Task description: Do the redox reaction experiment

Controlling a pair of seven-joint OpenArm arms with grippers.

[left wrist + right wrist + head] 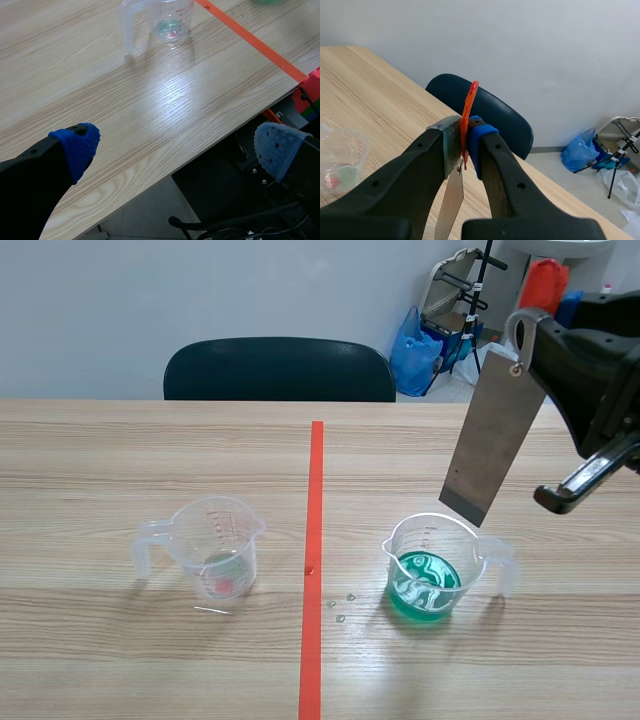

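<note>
The left jaws stand released, blue pads wide apart with nothing between them. They hang over the near edge of the counter, well apart from the beaker of green liquid and on its left. A few droplets lie on the counter just beside that beaker, between it and the tape line. Across the line, left of the green beaker, stands a second beaker, almost empty, with a faint green and red trace at its bottom.

The right jaws are clenched on a thin orange piece, pinched flat between the pads, and a metal strip hangs from it. The orange piece stands up between the pads above the strip; what it is I cannot tell. The strip hangs above the green beaker, long axis close to upright, its top leaning away to the right and its lower edge near the rim's far right side. Whether that edge is over the mouth or just behind it, the scene view does not settle.

The dip probably turns on this: the liquid lies below the jaws, roughly along the strip's length, so the right arm is the one placed to lower it.

Beyond the green beaker stand a dark chair and a blue bag.
</note>
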